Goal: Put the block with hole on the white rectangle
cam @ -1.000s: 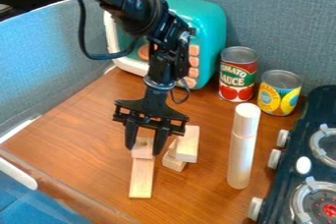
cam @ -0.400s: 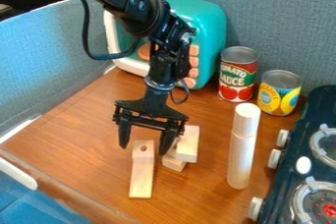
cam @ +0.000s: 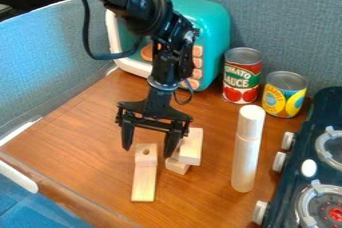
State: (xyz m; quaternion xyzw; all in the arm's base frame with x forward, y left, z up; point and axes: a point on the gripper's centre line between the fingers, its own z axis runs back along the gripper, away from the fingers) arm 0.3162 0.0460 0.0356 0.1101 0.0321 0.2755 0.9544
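Main hazard, as judged: disturbance of the block with hole [cam: 145,154], which lies just below the space between the two fingertips of the gripper [cam: 147,151]; it appears to rest on the far end of the long pale block [cam: 143,184], probably the white rectangle, which runs from beneath the gripper toward the camera. A sideways drift before lifting could let a finger catch its edge and tip or twist it; closing again could drag it off its support. On the stove side of the gripper, the spare blocks [cam: 191,146] sit close beside one fingertip; a swing that way could knock them over, or push them toward the pale cylinder.

End effector: spread wide, with nothing held; one finger to each side of the block with hole, apparently clear of it; contact with the spare blocks cannot be told.
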